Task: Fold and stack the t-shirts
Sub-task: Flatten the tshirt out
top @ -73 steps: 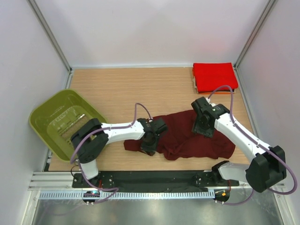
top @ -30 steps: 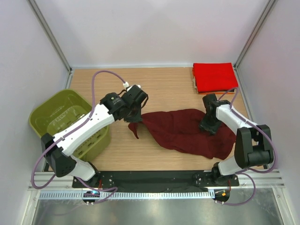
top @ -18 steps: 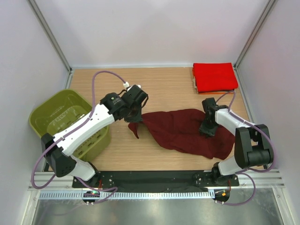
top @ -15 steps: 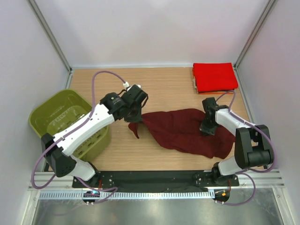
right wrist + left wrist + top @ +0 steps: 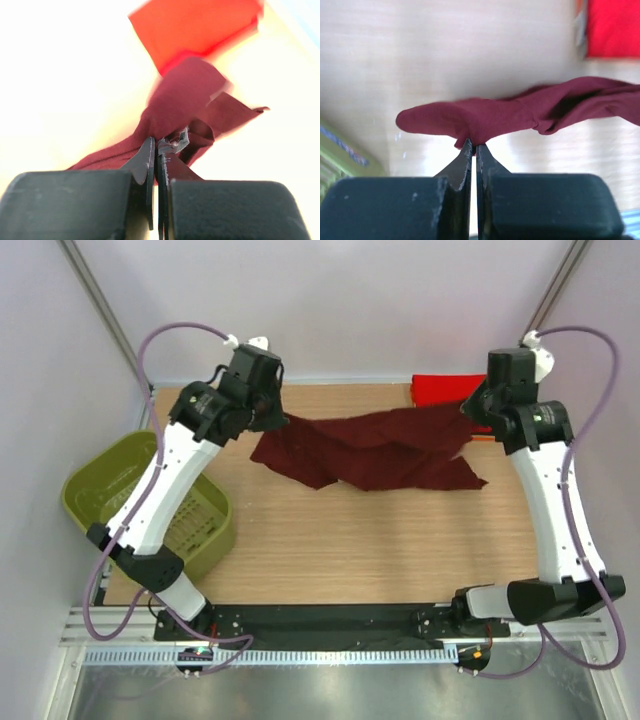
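The dark maroon t-shirt (image 5: 372,450) hangs stretched in the air between both arms, above the back of the table. My left gripper (image 5: 278,418) is shut on its left edge; in the left wrist view the cloth (image 5: 520,112) is pinched at the fingertips (image 5: 466,150) of that gripper (image 5: 472,149). My right gripper (image 5: 468,425) is shut on the shirt's right edge, with the maroon cloth (image 5: 177,107) bunched at that gripper (image 5: 156,145). A folded bright red t-shirt (image 5: 442,389) lies at the back right, partly hidden by the right arm, and shows in both wrist views (image 5: 612,27) (image 5: 195,27).
An olive-green plastic basket (image 5: 140,505) stands at the left edge of the wooden table (image 5: 380,540), under the left arm. White walls close the back and sides. The arms' bases sit on the black rail at the near edge.
Both arms rose and swung to the back, lifting the maroon shirt off the table and spreading it between them. The right gripper closed on the shirt's right edge.
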